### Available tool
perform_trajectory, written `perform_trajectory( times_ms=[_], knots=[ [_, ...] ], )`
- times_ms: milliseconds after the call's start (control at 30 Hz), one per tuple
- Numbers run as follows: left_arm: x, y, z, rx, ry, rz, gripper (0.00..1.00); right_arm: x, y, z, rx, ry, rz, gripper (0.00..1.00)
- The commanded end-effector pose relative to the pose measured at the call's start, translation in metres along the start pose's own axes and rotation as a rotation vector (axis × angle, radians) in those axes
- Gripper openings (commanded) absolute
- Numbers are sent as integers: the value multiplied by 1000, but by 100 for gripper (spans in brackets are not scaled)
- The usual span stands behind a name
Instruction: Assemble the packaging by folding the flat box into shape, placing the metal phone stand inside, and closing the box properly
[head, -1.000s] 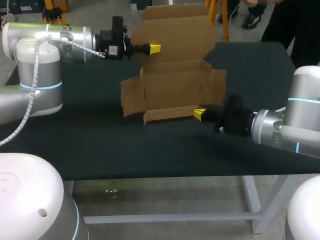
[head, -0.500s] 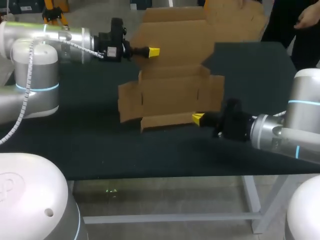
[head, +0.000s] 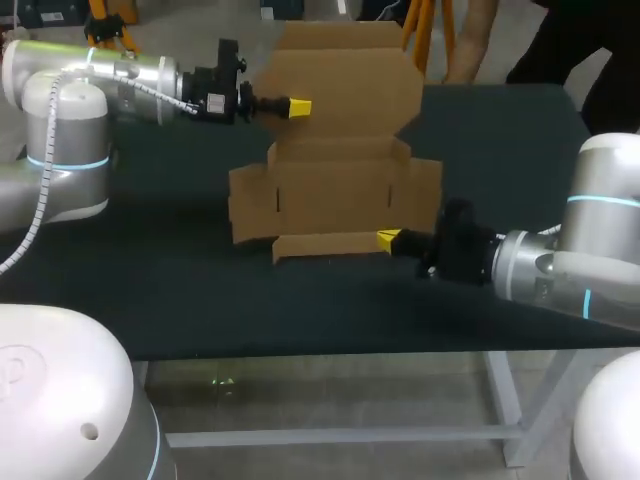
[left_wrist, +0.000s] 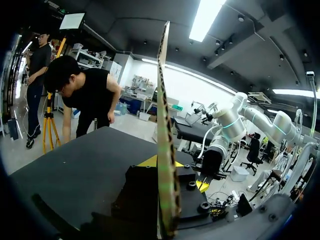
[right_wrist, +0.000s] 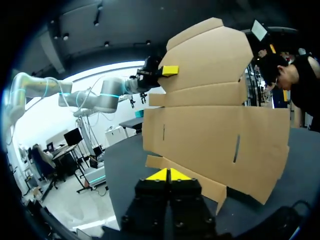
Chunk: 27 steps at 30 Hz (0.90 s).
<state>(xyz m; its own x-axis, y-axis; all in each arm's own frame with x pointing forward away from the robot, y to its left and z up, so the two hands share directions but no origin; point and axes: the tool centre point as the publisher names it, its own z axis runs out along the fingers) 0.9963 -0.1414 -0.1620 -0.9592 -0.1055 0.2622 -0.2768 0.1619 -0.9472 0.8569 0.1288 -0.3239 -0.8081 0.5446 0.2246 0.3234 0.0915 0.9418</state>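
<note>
While the black table (head: 180, 300) lay nearest to me, my right gripper (head: 388, 240) kept its yellow tips nearly together, just at the lower flap of the flat cardboard box (head: 340, 185). The box stood upright on the table. Farther back, my left gripper (head: 300, 107) clamped its upper panel from both sides.

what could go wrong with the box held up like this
The cardboard box stands upright, pinched at its upper panel by the left gripper; a slip could let it topple. The right gripper, tips nearly shut, meets the bottom flap, so pushing might slide the box along the table rather than fold it.
</note>
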Motion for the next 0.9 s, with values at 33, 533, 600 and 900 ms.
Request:
perform_trajectory(
  times_ms=[33, 533, 600, 900],
  knots=[
    [-10, 1, 2, -4, 89, 5, 0, 1, -3, 9, 0, 2, 3, 0],
    [-21, 8, -3, 19, 91, 20, 0, 4, -8, 26, 15, 18, 7, 0],
    [-22, 9, -3, 21, 84, 26, 0, 3, -9, 28, 14, 18, 7, 0],
    [-24, 10, -5, 34, 52, 42, 0, 0, -19, 38, 3, -21, 5, 0]
  ],
)
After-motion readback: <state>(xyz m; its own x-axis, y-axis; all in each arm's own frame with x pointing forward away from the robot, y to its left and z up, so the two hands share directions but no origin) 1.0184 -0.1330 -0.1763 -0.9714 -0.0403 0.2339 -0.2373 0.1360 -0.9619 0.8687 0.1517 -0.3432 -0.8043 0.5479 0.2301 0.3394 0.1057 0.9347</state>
